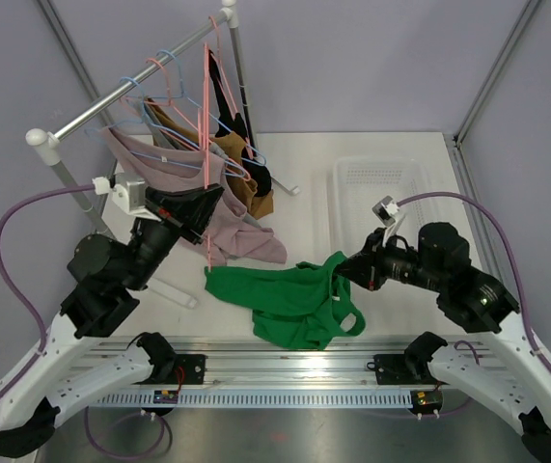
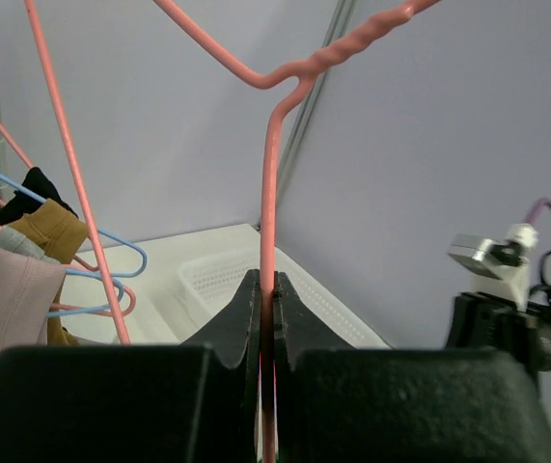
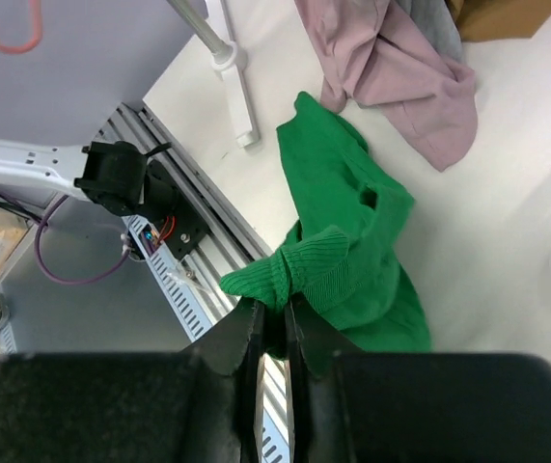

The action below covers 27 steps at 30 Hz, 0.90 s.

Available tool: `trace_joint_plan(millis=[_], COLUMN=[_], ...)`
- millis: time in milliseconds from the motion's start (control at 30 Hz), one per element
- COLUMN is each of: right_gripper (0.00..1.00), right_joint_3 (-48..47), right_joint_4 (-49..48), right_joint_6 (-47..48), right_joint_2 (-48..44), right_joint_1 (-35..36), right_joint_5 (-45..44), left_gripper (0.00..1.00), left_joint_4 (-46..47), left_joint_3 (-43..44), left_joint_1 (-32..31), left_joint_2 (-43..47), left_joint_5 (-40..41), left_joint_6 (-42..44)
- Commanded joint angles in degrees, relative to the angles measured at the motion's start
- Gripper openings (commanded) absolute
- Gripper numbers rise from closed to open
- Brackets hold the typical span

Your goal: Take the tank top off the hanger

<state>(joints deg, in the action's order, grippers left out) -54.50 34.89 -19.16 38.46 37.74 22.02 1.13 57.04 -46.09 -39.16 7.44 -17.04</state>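
The green tank top [image 1: 285, 299] lies crumpled on the table in front of the rack. My right gripper [image 1: 344, 270] is shut on its ribbed edge at the right and holds that part well above the table; the right wrist view shows the fabric [image 3: 352, 222] pinched between the jaws [image 3: 273, 313]. My left gripper [image 1: 207, 207] is shut on the pink wire hanger [image 1: 206, 125], which stands upright. In the left wrist view the hanger's stem [image 2: 267, 193] runs up from between the closed jaws [image 2: 267, 289]. The hanger's lower end reaches down near the top's left corner.
A clothes rack [image 1: 130, 87] at the back left carries several pink and blue hangers with garments. A pale pink garment [image 1: 246, 236] droops onto the table beside the green top. A white basket [image 1: 381, 183] stands at the back right. The rack's foot [image 1: 174, 289] lies at the left front.
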Motion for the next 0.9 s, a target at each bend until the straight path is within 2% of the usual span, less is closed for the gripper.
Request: trace_joint_plan(millis=[0,33,67,100,167,233,300,467,567,700,867], right_gripper=[0.1,0.2,0.37,0.77,0.96,0.99,0.99,0.99,1.0,1.0,1.0], right_joint_3=[-2.0,-2.5,-2.6,-2.7,-3.4,-4.4,-4.7,-4.0,-5.3,-5.9,-5.9], right_joint_4=[-2.5,-3.1,-4.2,-4.8,-6.2,-6.8,-7.8,-12.1,-11.7,-11.5,-11.5], right_joint_6=[-0.7,-1.4,-1.8,-1.9,-1.8,-1.7,-2.3,-4.7,-5.5,-5.8,-6.2], right_joint_2=[7.3,11.2,13.0,16.4,19.6,23.8,26.5,28.2,29.7,30.1,30.2], right_joint_1=[-0.2,-0.2,0.5,1.3,5.7,7.9,9.4,9.4,9.3,9.4,9.4], right_joint_5=[0.0,0.0,-0.8,-1.8,-5.9,-7.4,-9.9,-11.8,-13.1,-15.1,-14.9], left_gripper=[0.0,0.0,0.0,0.0,0.0,0.0,0.0,0.0,0.0,0.0,0.0], left_joint_4=[-2.4,-3.7,-6.6,-8.2,-13.9,-18.8,-28.5,-37.2,-41.9,-48.0,-50.3], left_joint_3=[0.8,0.1,-1.1,-1.7,-2.9,-2.8,-2.2,-2.0,-1.2,0.0,2.8], left_joint_1=[-0.2,-0.2,-0.2,-0.2,-0.2,-0.2,-0.2,-0.1,-0.1,0.8,3.5], left_joint_2=[5.5,6.6,7.9,10.5,13.4,17.4,21.6,29.1,30.1,30.6,25.5], left_joint_5=[0.6,-0.2,-0.9,-2.2,-3.0,-3.1,-1.6,4.2,5.5,16.1,25.2], left_joint_6=[-4.9,-6.9,-8.1,-9.2,-11.3,-12.7,-15.4,-21.3,-23.5,-27.7,-29.1])
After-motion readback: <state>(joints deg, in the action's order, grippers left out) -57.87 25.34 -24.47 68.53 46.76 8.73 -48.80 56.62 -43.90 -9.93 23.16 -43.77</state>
